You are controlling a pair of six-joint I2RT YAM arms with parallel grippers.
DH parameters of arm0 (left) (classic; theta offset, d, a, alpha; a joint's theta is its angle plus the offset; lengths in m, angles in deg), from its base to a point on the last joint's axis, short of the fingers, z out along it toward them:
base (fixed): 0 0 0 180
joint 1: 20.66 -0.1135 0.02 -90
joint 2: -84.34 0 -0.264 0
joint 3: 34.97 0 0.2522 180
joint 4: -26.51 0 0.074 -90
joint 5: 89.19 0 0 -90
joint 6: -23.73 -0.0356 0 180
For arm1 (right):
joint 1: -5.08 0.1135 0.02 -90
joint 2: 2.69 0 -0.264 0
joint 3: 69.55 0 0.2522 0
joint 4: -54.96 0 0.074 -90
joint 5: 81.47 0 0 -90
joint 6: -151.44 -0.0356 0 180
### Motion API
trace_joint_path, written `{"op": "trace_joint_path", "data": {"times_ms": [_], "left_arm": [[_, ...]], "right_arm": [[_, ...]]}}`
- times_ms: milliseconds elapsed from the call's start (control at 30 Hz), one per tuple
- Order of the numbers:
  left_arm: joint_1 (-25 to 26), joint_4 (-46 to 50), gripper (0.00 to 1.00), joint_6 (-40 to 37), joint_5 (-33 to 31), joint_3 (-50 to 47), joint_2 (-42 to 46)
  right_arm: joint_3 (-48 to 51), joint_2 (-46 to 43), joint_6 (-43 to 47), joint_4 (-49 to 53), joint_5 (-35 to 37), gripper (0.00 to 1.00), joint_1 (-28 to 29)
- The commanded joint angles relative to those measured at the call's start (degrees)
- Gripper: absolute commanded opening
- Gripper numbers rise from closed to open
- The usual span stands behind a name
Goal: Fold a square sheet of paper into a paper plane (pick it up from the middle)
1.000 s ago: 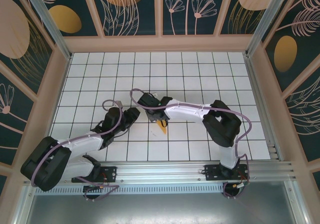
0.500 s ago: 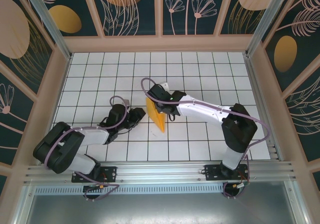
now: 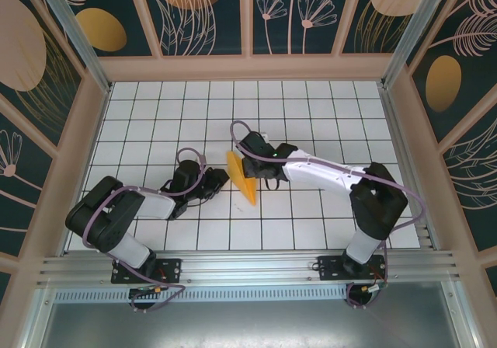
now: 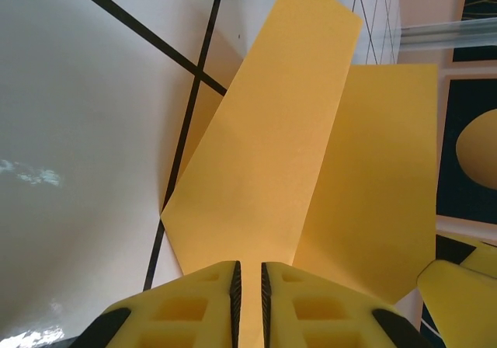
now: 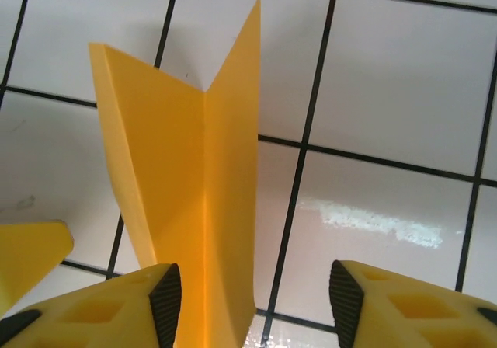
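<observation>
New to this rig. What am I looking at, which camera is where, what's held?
Two robot arms are bolted to the near edge of a white tiled table. The overhead view looks down from above and behind them; the other two come from a camera on each wrist. One folded sheet of orange-yellow paper stands on the table between the arms. The left gripper is closing on its edge. The right gripper is open, with the paper between its jaws, not clamped.

Tiled table (image 3: 311, 115): paper plane (image 3: 242, 179) resting on it.
</observation>
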Motion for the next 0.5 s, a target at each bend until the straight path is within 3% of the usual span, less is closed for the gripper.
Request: {"op": "trace_joint_path", "data": {"times_ms": [0,167,467], "left_arm": [[-0.22,-1.48,0.18,-0.57,0.32,0.42,-1.21],[-0.26,-0.53,0.13,-1.24,0.53,1.12,-3.43],[0.24,-3.38,0.09,0.06,2.56,1.93,-7.78]], "right_arm": [[3.49,-3.83,-3.89,-5.16,-7.53,0.58,-0.80],[8.64,-3.96,-6.13,-9.80,-10.56,0.54,-1.41],[9.80,-0.82,-6.34,-13.73,-12.69,0.30,-2.31]]}}
